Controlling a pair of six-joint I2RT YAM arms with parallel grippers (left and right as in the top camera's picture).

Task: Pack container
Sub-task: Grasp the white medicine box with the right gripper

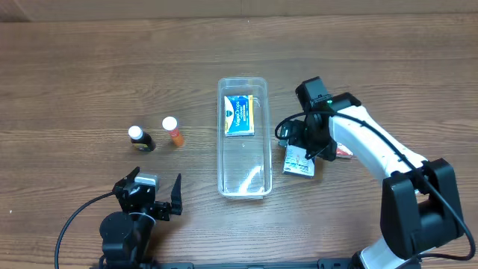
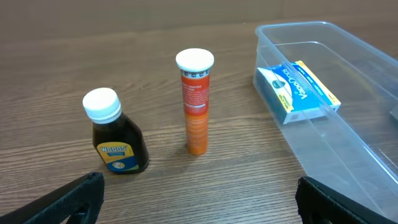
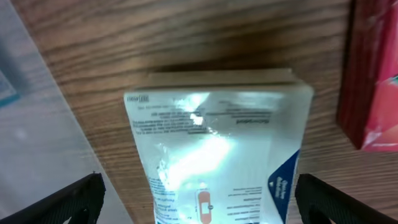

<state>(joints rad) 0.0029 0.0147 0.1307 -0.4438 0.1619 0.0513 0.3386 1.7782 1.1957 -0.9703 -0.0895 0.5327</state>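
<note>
The clear container (image 1: 243,178) lies lengthwise at the table's middle, with a blue and yellow box (image 1: 240,114) in its far end. The container also shows in the left wrist view (image 2: 348,155) and at the left of the right wrist view (image 3: 31,124). My right gripper (image 1: 305,152) is open, directly above a white plastic packet (image 3: 211,143) that lies flat just right of the container, one finger on each side of it (image 3: 199,199). My left gripper (image 1: 149,197) is open and empty near the front edge (image 2: 199,199), facing the two bottles.
A dark syrup bottle with a white cap (image 1: 140,138) (image 2: 115,140) and an orange tube with a white cap (image 1: 173,131) (image 2: 196,102) stand left of the container. A red box (image 1: 343,152) (image 3: 373,81) lies right of the white packet.
</note>
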